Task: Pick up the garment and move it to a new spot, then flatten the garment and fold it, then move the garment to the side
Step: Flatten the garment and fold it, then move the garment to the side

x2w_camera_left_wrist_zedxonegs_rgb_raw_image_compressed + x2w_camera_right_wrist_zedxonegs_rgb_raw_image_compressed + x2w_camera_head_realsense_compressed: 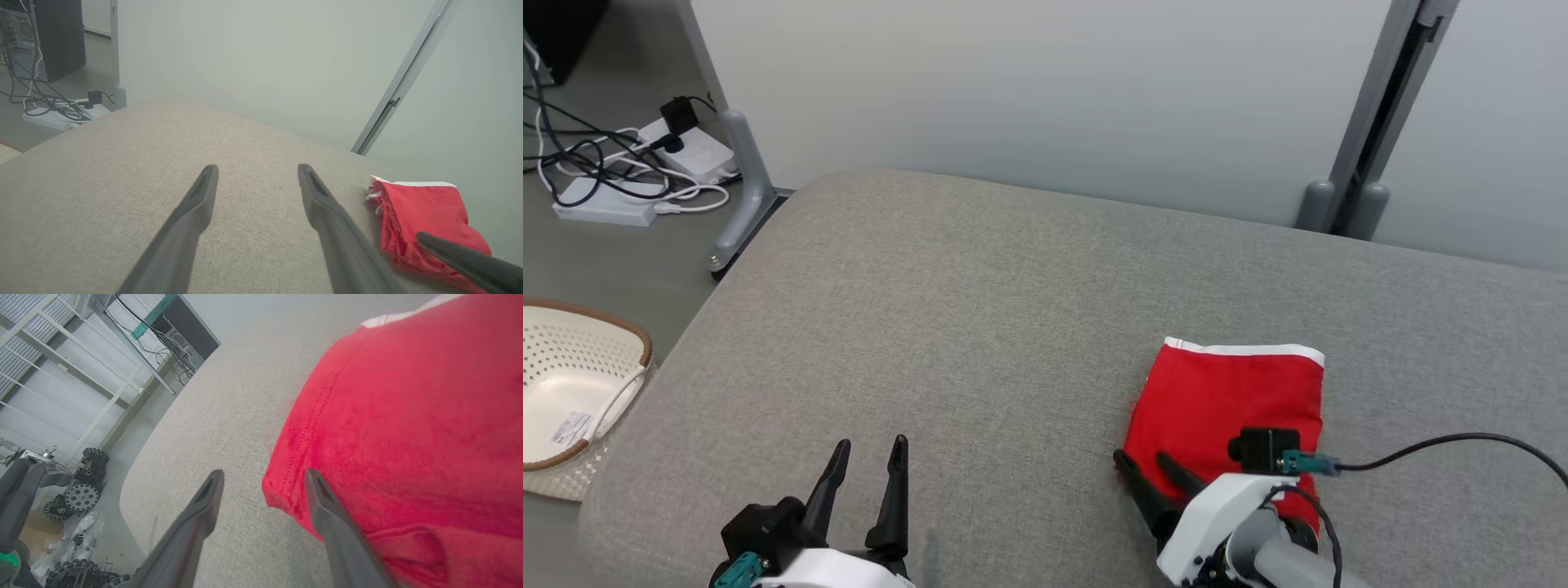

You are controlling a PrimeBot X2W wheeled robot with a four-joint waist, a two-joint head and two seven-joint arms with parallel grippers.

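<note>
Right wrist view: right gripper (263, 473) sitting spread, garment (408, 416) edge lying between fingers; probably needing straight-up retreat, avoiding dragging the fold.

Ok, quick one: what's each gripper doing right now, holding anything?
Left gripper: open, holding nothing.
Right gripper: open, at a corner of the folded red garment, not gripping it.

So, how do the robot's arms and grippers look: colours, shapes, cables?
The left gripper and the right gripper each have two long, dark, tapering fingers on a black base, then a white wrist shell. The right wrist carries a small black camera box, a teal plug and a thin black cable. The left wrist has a teal connector too. The right forearm is grey.
</note>
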